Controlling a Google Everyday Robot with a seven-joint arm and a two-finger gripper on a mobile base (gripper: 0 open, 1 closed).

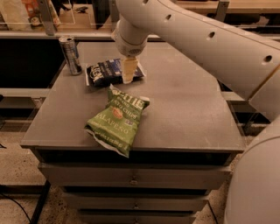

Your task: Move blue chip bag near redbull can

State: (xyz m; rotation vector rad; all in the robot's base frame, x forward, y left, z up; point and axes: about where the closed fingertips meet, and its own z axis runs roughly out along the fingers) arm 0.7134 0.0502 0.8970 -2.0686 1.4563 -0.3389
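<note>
The blue chip bag (107, 72) lies flat on the grey table top (183, 105) at the back left, dark navy with white lettering. The redbull can (70, 54) stands upright just left of it, a small gap apart, near the table's back left corner. My gripper (128, 73) points down from the white arm (183, 30) and sits over the right end of the blue bag, covering part of it.
A larger green jalapeno chip bag (117, 120) lies in front of the blue bag, reaching to the table's front edge. Drawers (131, 179) are below the top. A shelf with items (30, 13) stands behind.
</note>
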